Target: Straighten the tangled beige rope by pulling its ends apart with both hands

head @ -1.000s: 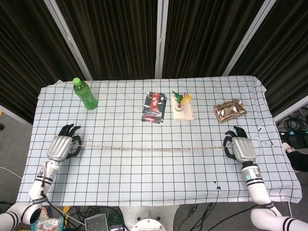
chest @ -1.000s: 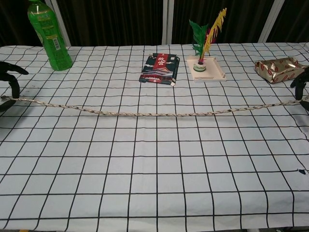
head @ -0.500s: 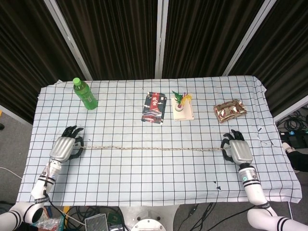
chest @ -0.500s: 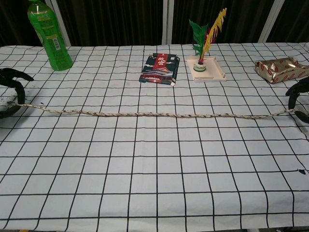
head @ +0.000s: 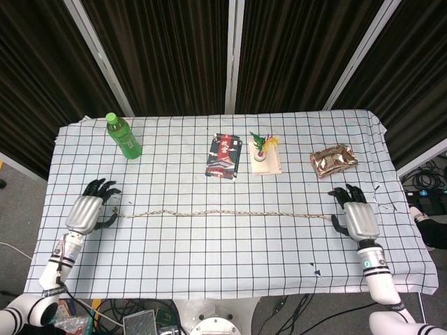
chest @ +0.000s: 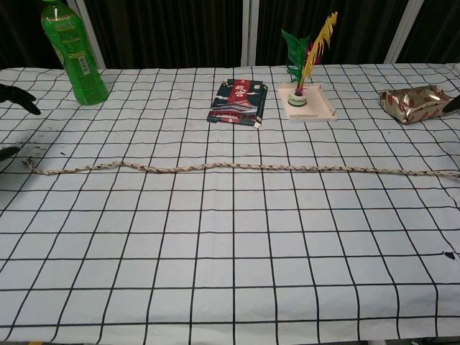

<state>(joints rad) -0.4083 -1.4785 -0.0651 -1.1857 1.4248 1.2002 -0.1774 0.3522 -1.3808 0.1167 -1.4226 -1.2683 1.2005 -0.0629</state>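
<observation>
The beige rope (head: 223,213) lies nearly straight across the checked tablecloth, with a slight wave near its left end (chest: 79,169). My left hand (head: 85,211) rests at the rope's left end with its fingers spread and holds nothing; in the chest view a small gap shows between the rope's tip and a dark fingertip (chest: 7,152). My right hand (head: 360,220) sits just past the rope's right end, fingers apart and off the rope. In the chest view only a fingertip (chest: 453,105) of it shows at the right edge.
Along the far side of the table stand a green bottle (head: 123,136), a dark printed packet (head: 223,155), a white tray with a feathered shuttlecock (head: 265,155) and a gold foil packet (head: 334,160). The cloth's front edge (head: 209,293) is near my arms.
Both hands have let go of the rope ends and drawn outward a little. The rope has dropped from taut to lying slack on the cloth, with a small wave at its left.
</observation>
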